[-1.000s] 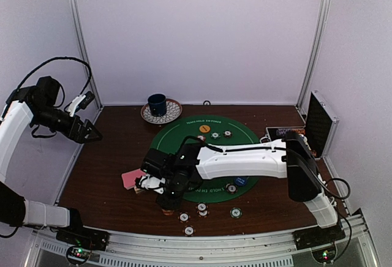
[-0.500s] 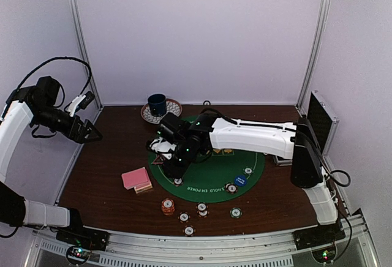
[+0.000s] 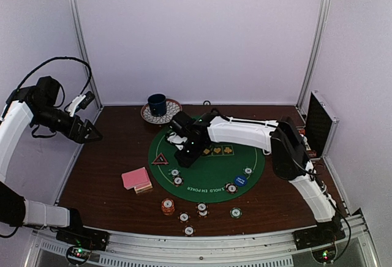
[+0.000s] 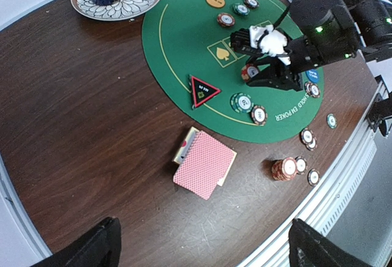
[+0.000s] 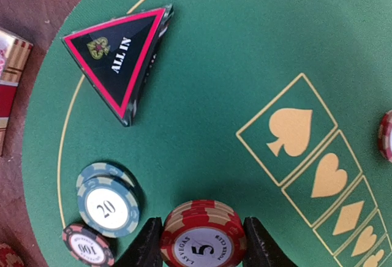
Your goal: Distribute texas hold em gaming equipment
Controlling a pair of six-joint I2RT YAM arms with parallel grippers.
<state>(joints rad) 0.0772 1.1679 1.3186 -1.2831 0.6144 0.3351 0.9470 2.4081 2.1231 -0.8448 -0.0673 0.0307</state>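
Observation:
My right gripper (image 3: 187, 154) is low over the green felt mat (image 3: 211, 172), shut on a small stack of red "5" chips (image 5: 203, 221); it also shows in the left wrist view (image 4: 250, 71). The red-rimmed black "ALL IN" triangle (image 5: 122, 52) lies just to its left on the mat (image 3: 160, 159). A grey-green "20" chip (image 5: 107, 203) and a dark "100" chip (image 5: 89, 250) lie beside the jaws. The pink-backed cards (image 3: 136, 178) lie off the mat's left edge. My left gripper (image 3: 92, 135) is raised at the far left, open and empty.
An orange chip stack (image 3: 167, 206) and several loose chips (image 3: 201, 207) lie along the front edge. A blue button (image 3: 240, 180) and an orange button (image 4: 215, 0) lie on the mat. A dark blue mug (image 3: 157, 103) on a patterned plate stands behind. An open case (image 3: 320, 123) stands at the right.
My right gripper has moved from the orange stack at the front left back onto the mat, carrying red chips. The left arm has not moved.

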